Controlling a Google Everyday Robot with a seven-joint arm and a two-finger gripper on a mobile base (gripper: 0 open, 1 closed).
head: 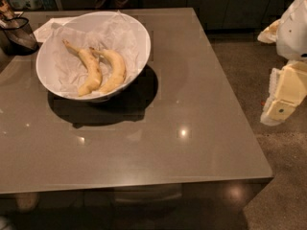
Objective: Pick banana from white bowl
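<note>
Entry: banana (113,71) in white bowl (143,42), not yet picked; my pincer (284,96) off worktop (192,128) right side, well apart, fully open.

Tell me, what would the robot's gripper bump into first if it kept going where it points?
Probably the floor. The gripper hangs off to the side of the table, pointing downward, so straight on it seems to miss the table and the white bowl, though depth is unclear.
</note>
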